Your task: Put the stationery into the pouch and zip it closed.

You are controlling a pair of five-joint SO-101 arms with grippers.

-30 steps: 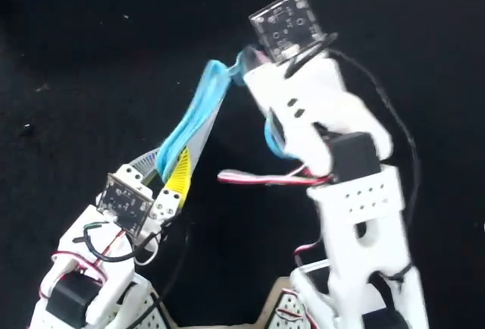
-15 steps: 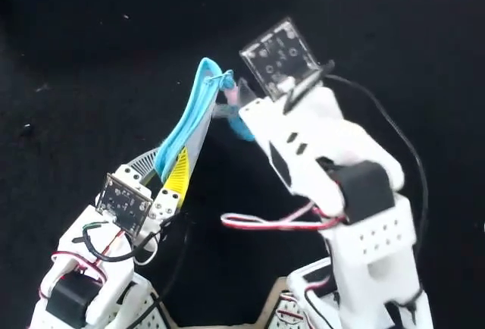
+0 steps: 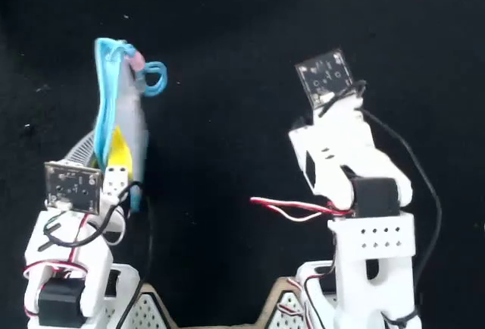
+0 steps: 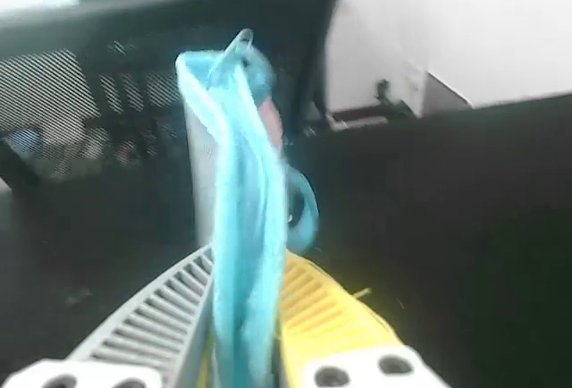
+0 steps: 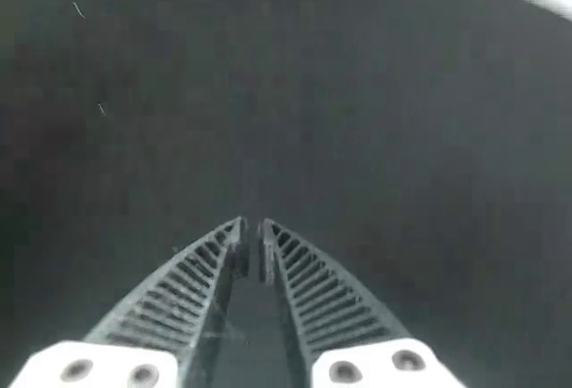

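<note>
The left gripper (image 3: 115, 171) is clamped on the near end of the blue pouch (image 3: 114, 90), whose long axis runs straight away toward the far side, while the right gripper (image 5: 250, 234), fingers together and empty, sits well apart to its right.

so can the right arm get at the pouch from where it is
Probably yes: the left claw holds the pouch up, and nothing stands between it and the shut right claw, though it sits across the table.
</note>
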